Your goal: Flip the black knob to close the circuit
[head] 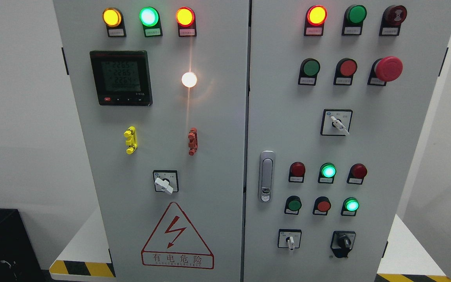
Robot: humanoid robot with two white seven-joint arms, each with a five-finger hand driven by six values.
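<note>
The black knob (343,242) sits at the lower right of the grey cabinet's right door (386,156), on a black base, its handle standing roughly upright. To its left is a white-handled selector switch (289,239). Neither of my hands nor any arm shows in the head view.
Rows of lit and unlit indicator lamps and push buttons cover both doors, with a red mushroom stop button (388,69), a door handle (266,176), two more white selector switches (338,123) (165,182), a digital meter (120,77) and a red warning triangle (177,237). A black box (2,243) stands at lower left.
</note>
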